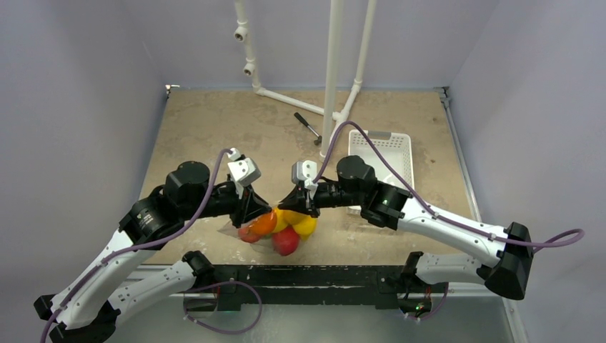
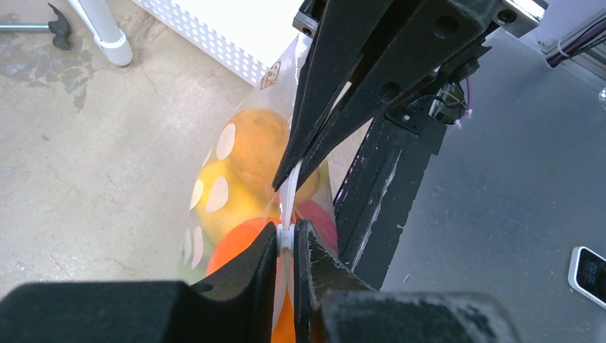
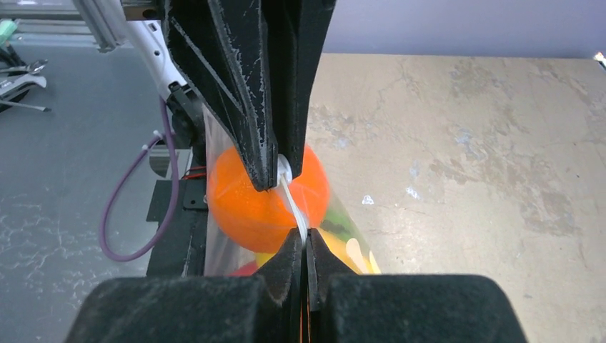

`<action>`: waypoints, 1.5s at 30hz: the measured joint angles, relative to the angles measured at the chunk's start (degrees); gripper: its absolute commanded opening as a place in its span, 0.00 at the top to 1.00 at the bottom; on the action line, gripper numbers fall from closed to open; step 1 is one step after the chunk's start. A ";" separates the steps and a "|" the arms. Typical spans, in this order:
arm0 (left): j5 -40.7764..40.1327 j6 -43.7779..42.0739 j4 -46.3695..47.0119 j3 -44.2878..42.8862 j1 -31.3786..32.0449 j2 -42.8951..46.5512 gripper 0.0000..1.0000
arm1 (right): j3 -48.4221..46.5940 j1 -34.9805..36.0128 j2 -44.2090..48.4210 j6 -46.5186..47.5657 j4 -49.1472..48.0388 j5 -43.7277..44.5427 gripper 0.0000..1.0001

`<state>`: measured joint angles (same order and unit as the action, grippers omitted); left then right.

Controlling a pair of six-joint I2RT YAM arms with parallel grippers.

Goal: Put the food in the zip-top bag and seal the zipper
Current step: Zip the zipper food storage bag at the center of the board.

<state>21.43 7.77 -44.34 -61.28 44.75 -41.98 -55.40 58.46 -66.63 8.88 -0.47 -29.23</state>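
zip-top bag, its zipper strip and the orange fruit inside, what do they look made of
Zip-top bag: thin clear plastic film; the fruit shows through it, with glare patches. Zipper strip: whitish, translucent, probably thicker plastic. Orange fruit: smooth and evenly coloured, likely moulded plastic.

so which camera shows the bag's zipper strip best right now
Right wrist: the thin whitish zipper strip stands out against the glossy orange toy fruit, stretched from the left claw to the right claw. Left wrist shows it too, less distinct. Top view: too small to tell.
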 measured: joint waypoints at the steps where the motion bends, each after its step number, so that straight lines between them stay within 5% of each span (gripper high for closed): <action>1: -0.02 -0.02 0.09 0.00 0.02 0.00 1.00 | 0.00 0.11 0.22 -0.42 0.02 1.14 1.00; 45: -11.74 2.19 -9.22 -1.81 -0.11 4.46 1.00 | 5.33 0.79 -4.00 -19.10 -11.13 35.93 1.00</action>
<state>9.69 9.96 -53.56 -63.09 44.64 -37.52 -50.06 59.24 -70.63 -10.22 -11.60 6.70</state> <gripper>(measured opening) 0.099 0.008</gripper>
